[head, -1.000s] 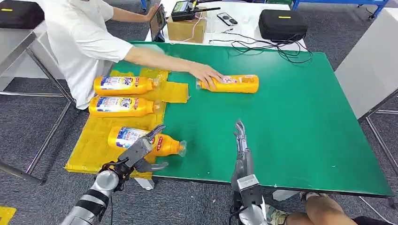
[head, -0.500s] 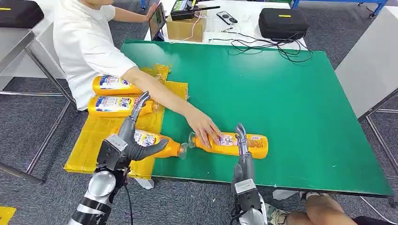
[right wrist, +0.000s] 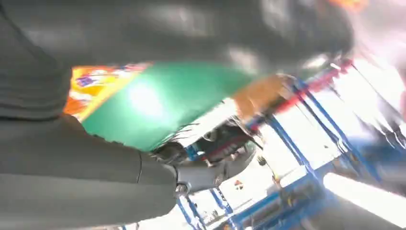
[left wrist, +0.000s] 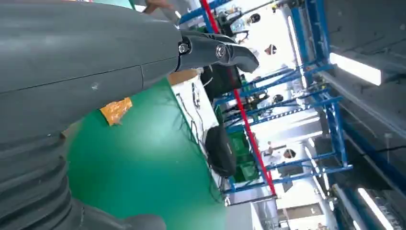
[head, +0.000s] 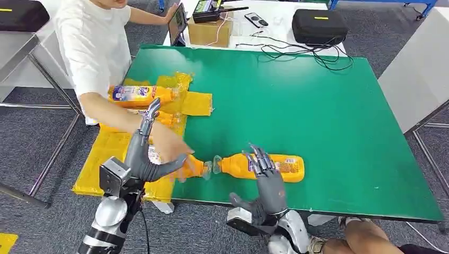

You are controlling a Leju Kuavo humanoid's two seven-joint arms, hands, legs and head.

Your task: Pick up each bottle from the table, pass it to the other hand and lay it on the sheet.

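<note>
An orange bottle [head: 288, 166] lies on its side near the front edge of the green table [head: 317, 106], cap pointing left. My right hand [head: 266, 180] is just in front of it with fingers spread, their tips over the bottle's middle, holding nothing. The right wrist view shows the bottle [right wrist: 91, 91] blurred beside the hand. My left hand [head: 142, 156] is raised over the yellow sheet [head: 103, 159], fingers apart and empty. Three more orange bottles lie on the sheet: one at the far end [head: 140, 95], one [head: 165, 117] mostly hidden, and one [head: 193, 166] behind my left hand.
A person in a white shirt stands at the table's left, their blurred hand [head: 168, 147] over the sheet by my left hand. A cardboard box [head: 210, 33], cables and a black case [head: 319, 26] sit at the far end. Someone's knee [head: 365, 238] is at the front right.
The person slid the bottle from the far middle to the front edge and pulled their hand back left. My right hand turned and spread over the bottle. My left hand rose off the sheet.
</note>
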